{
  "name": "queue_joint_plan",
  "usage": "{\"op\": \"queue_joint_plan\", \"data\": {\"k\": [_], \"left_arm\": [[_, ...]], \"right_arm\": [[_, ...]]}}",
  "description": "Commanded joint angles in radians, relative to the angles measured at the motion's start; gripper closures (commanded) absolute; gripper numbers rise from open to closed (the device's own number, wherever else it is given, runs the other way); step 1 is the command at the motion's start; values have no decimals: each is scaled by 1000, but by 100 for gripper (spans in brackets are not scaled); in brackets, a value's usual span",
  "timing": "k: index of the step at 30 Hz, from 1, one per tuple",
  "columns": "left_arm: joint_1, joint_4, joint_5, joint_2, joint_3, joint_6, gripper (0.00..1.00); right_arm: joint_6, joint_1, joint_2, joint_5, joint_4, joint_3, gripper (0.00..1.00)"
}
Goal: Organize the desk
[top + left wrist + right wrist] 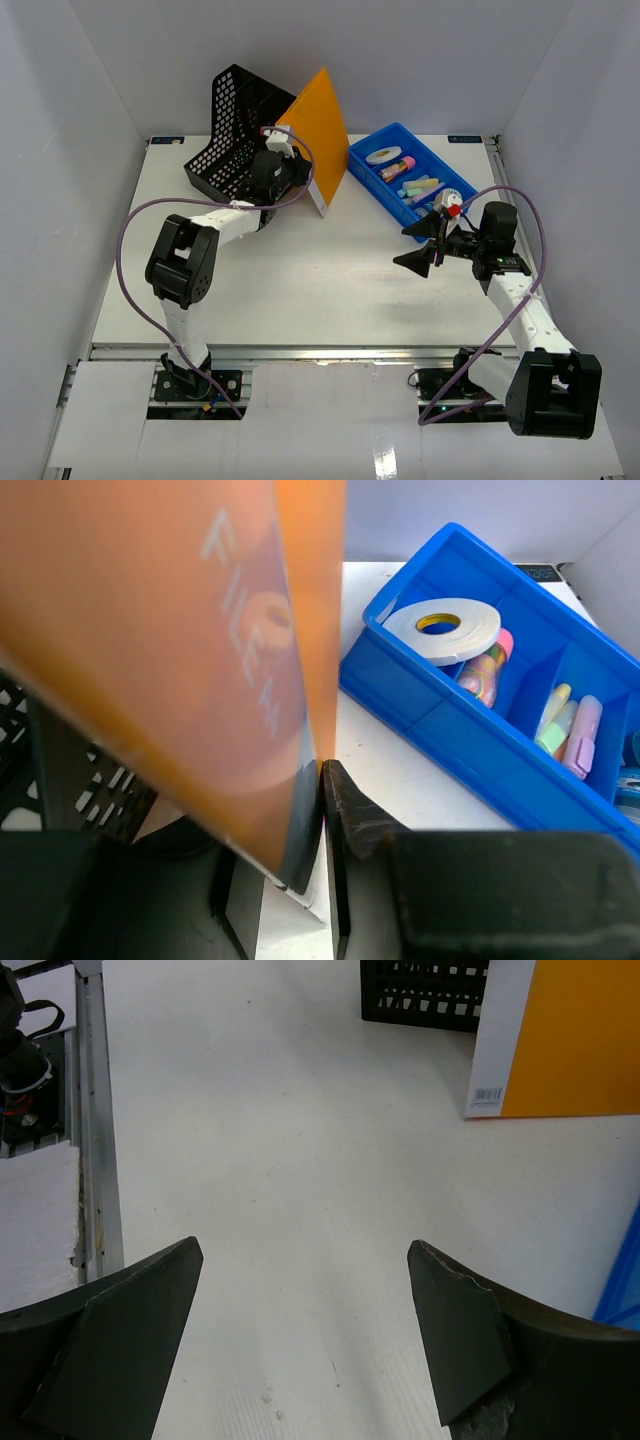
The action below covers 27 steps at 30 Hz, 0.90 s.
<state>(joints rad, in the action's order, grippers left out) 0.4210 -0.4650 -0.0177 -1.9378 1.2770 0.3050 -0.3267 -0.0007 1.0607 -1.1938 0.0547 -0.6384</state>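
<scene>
Now the left tool (298,172) is clamping the orange folder (322,125) upright beside the black mesh holder (225,130), not yet filed. The right tool (305,1260) is hovering wide open and empty over the white tabletop (300,280), and the blue tray (362,158) is sitting stocked.

Robot test lab. Plain white walls (70,90) box in white desk (300,290); my left arm (185,262), right arm (525,310) bolted by metal rail (330,352).
</scene>
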Motion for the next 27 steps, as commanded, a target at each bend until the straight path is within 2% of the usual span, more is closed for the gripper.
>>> {"op": "queue_joint_plan", "data": {"k": [1, 3, 5, 11, 18, 27], "left_arm": [[-7, -37, -79, 26, 22, -24, 81], [-9, -60, -117, 41, 7, -40, 94], [-10, -74, -144, 64, -5, -61, 100], [-11, -56, -208, 156, -25, -147, 100], [-17, 52, -206, 340, -9, -266, 100], [-105, 117, -196, 506, 38, -215, 100]], "right_arm": [[-22, -18, -13, -27, 34, 11, 10], [-23, -19, -13, -27, 34, 13, 10], [-25, -22, -16, -28, 34, 13, 10], [-27, -30, -26, -33, 32, 19, 10], [-29, -32, -27, -34, 31, 22, 10], [-33, -32, -28, -31, 30, 25, 10]]}}
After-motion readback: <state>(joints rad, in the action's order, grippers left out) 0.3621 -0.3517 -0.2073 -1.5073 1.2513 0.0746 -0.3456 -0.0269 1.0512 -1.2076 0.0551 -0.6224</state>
